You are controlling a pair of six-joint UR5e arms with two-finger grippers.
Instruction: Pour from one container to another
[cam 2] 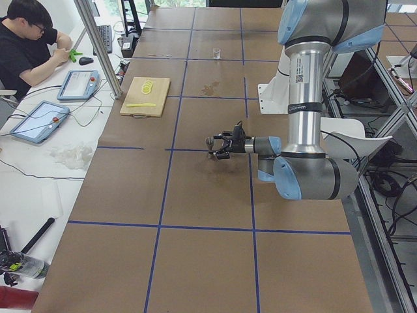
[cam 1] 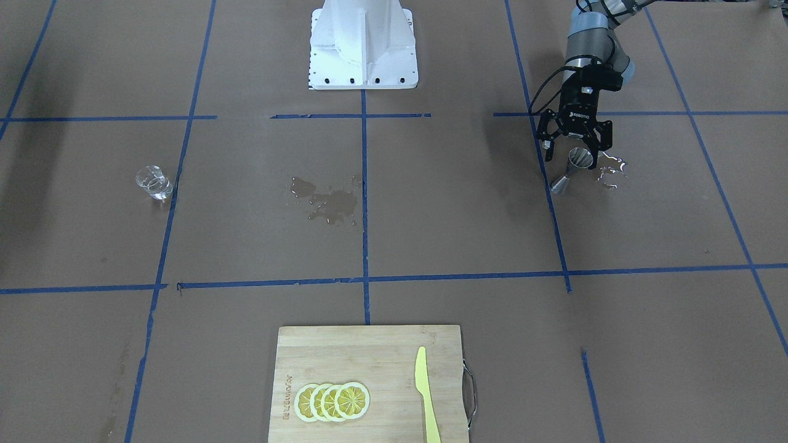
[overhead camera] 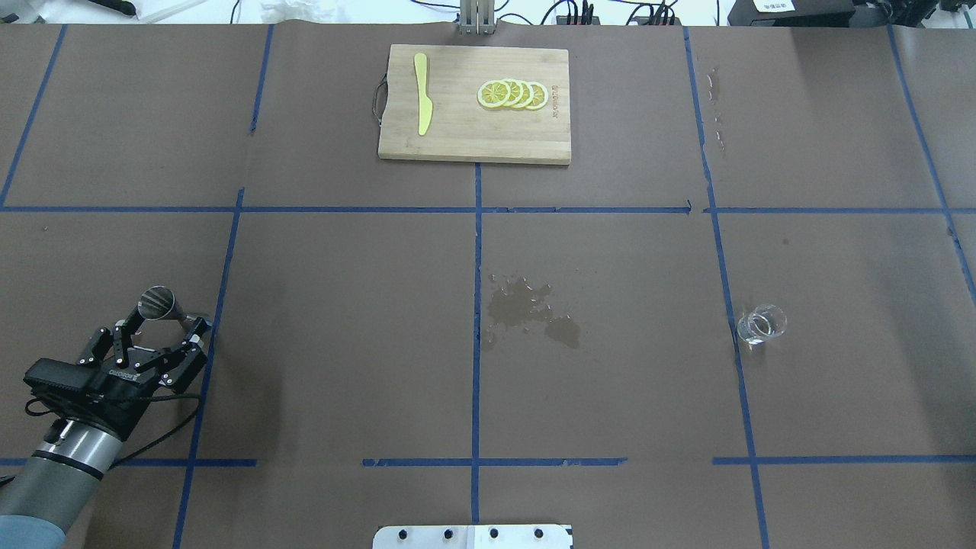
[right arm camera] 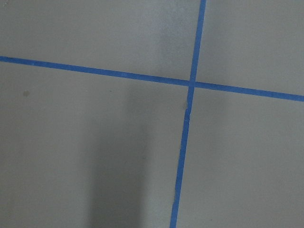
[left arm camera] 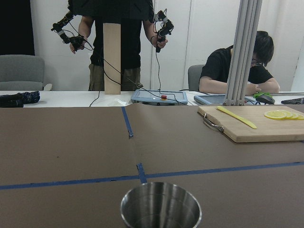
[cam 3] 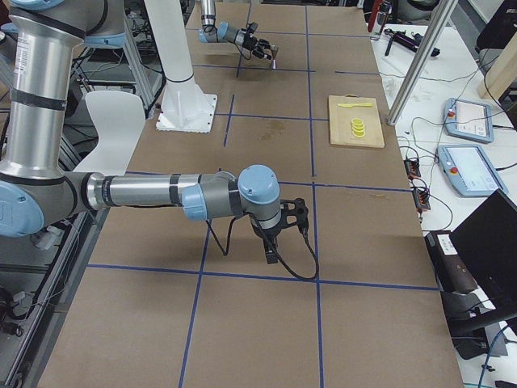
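Observation:
The steel jigger (cam 1: 574, 167) stands upright on the brown table at the robot's far left, also seen from above (overhead camera: 158, 303). My left gripper (cam 1: 574, 150) is low and level, open, its fingers wide on either side of the jigger without touching it. The jigger's open cup (left arm camera: 160, 207) fills the bottom of the left wrist view. The clear glass beaker (cam 1: 154, 183) stands alone on the opposite side (overhead camera: 760, 323), far from both arms. My right gripper (cam 3: 271, 240) shows only in the exterior right view; it is open.
A wet spill (overhead camera: 528, 311) darkens the table's middle, and a small puddle (cam 1: 611, 170) lies beside the jigger. A wooden cutting board (overhead camera: 473, 145) with lemon slices (overhead camera: 512, 94) and a yellow knife (overhead camera: 422, 103) sits at the far edge. One operator stands and another sits beyond the table.

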